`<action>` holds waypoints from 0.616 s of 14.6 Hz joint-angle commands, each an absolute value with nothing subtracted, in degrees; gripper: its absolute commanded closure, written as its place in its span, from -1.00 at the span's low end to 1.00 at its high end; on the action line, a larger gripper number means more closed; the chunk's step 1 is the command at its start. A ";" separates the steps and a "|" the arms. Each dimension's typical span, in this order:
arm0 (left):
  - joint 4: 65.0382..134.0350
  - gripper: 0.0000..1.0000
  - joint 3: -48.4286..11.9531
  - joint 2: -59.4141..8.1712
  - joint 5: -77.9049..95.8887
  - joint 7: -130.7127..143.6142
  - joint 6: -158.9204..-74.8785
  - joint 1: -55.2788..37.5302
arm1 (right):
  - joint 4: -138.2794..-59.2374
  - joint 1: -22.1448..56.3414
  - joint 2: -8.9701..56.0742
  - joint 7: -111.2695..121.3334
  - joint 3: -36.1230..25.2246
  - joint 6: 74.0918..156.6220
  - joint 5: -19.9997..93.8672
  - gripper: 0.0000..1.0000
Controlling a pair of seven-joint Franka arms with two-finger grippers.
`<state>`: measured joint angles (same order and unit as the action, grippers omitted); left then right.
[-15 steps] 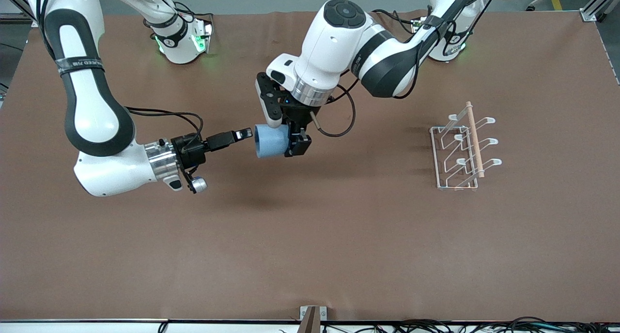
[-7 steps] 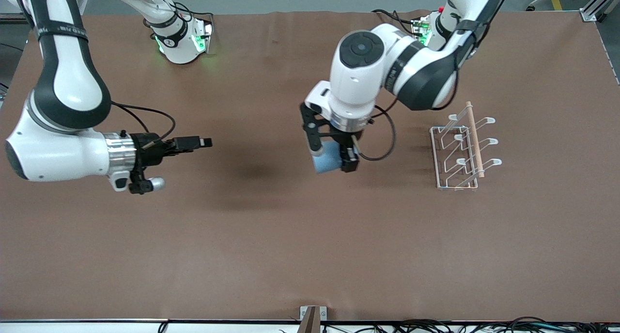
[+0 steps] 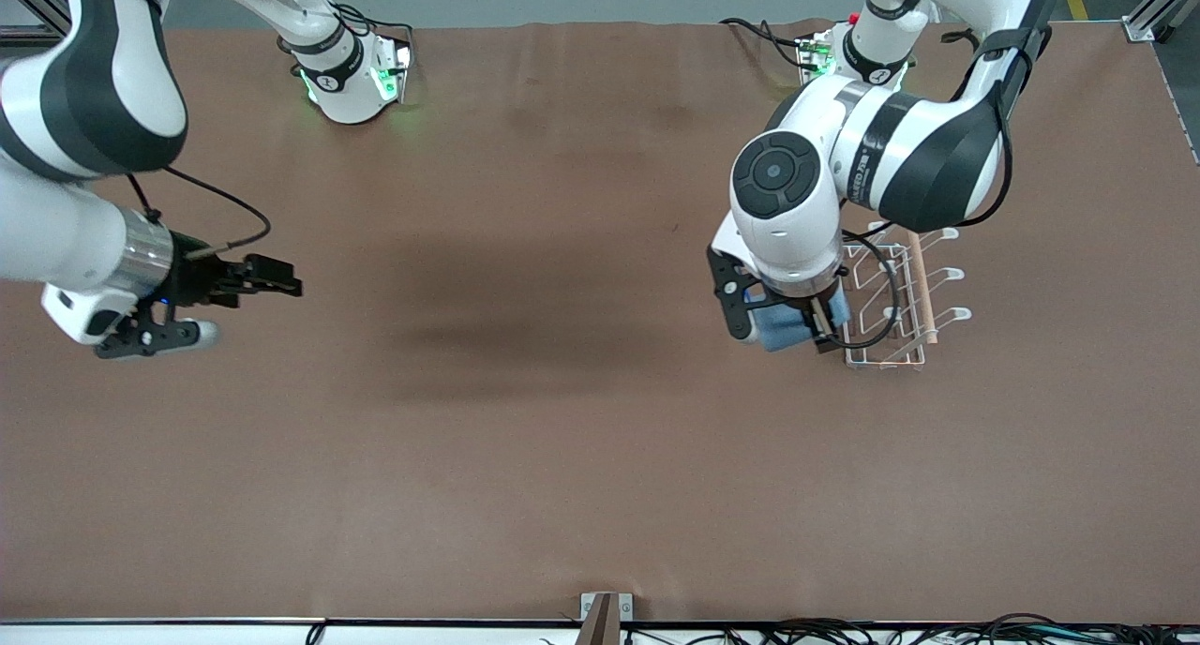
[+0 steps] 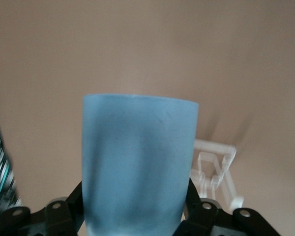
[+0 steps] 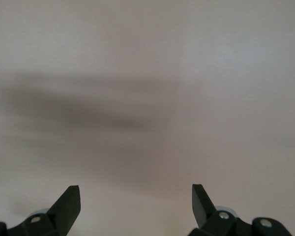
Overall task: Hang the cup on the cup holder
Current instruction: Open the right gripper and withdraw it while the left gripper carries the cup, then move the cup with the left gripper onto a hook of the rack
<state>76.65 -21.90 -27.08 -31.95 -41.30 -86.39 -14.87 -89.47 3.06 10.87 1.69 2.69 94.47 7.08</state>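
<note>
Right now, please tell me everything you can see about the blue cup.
The cup is light blue, smooth and matte, probably plastic, with no handle; it widens a little toward one end. The left gripper is shut on it, one finger on each side, and holds it in the air right beside the white wire cup holder, at the edge of its base. It is not on any prong yet. Its inside is hidden.

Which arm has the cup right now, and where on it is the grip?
The left gripper holds the cup across its side wall, jaws on either side, beside the cup holder. The right gripper holds nothing.
</note>
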 commanded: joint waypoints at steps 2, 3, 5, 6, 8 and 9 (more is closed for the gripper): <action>78.39 -0.28 -21.88 -25.84 -41.73 -43.77 -78.15 -15.55 | -87.55 2.90 7.03 1.32 2.64 93.00 0.18 -1.00; 79.70 -0.28 -21.88 -25.75 -45.05 -43.77 -77.18 -15.64 | -84.32 2.64 7.12 1.23 2.46 91.77 0.18 -1.00; 82.86 -0.27 -21.88 -25.93 -51.74 -43.60 -75.51 -15.56 | -80.52 1.41 7.47 1.41 2.46 89.48 0.35 -1.00; 85.06 -0.27 -21.88 -26.01 -54.29 -43.25 -75.32 -15.47 | -79.90 1.23 7.30 1.49 2.46 89.30 0.44 -1.00; 89.45 -0.27 -21.88 -26.19 -59.30 -42.80 -75.32 -15.38 | -78.76 1.14 7.12 2.02 2.20 88.34 0.26 -1.00; 92.00 -0.27 -21.80 -26.19 -61.59 -42.28 -75.32 -15.38 | -77.88 0.88 7.03 1.93 2.02 86.85 0.18 -1.00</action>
<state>86.70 -22.02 -27.27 -56.97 -42.86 -75.69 -15.16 -79.48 1.52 7.12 1.77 1.84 89.00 1.22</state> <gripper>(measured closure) 0.233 0.000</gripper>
